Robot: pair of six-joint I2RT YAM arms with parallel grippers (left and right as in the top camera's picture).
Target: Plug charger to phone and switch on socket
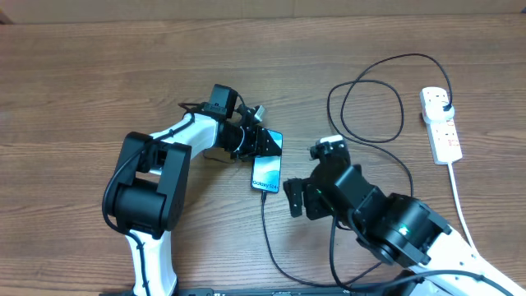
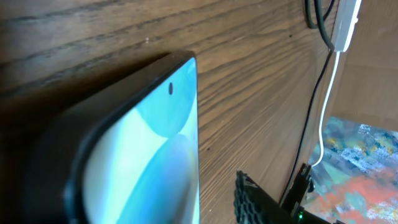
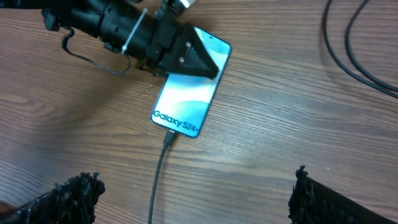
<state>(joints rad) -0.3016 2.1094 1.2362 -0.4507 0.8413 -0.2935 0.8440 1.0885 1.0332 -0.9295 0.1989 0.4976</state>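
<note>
first, from overhead: phone [image 1: 266, 171] flat and screen-up near the middle of the bench [image 1: 82, 74], top end tucked under the left fingers [image 1: 261, 141]; charger [image 1: 264, 215] with its tip at the phone's lower edge, trailing toward the near edge, looping wide and ending as a white plug in an outlet of the socket [image 1: 441, 131] at the far right, well apart from the phone; white cord [image 1: 458, 201] running down from the socket; right fingers [image 1: 296, 200] just beside the phone's lower right corner, spread, holding nothing. next, from the left wrist: phone [image 2: 143, 155] close and large, filling the left side, one ribbed finger pad [image 2: 255, 202] at the bottom just beside its edge; cannot tell whether pinching the phone or merely straddling it; socket [image 2: 347, 25], white cord [image 2: 323, 118] and a stretch of charger [image 2: 318, 25] in the far corner. lastly, from the right wrist: phone [image 3: 186, 102] lit blue, "galaxy" readable, charger [image 3: 155, 180] tip against its bottom edge, left fingers [image 3: 193, 59] over its top end; right fingers [image 3: 68, 199] wide apart in the bottom corners, above the bench [image 3: 280, 124].
</note>
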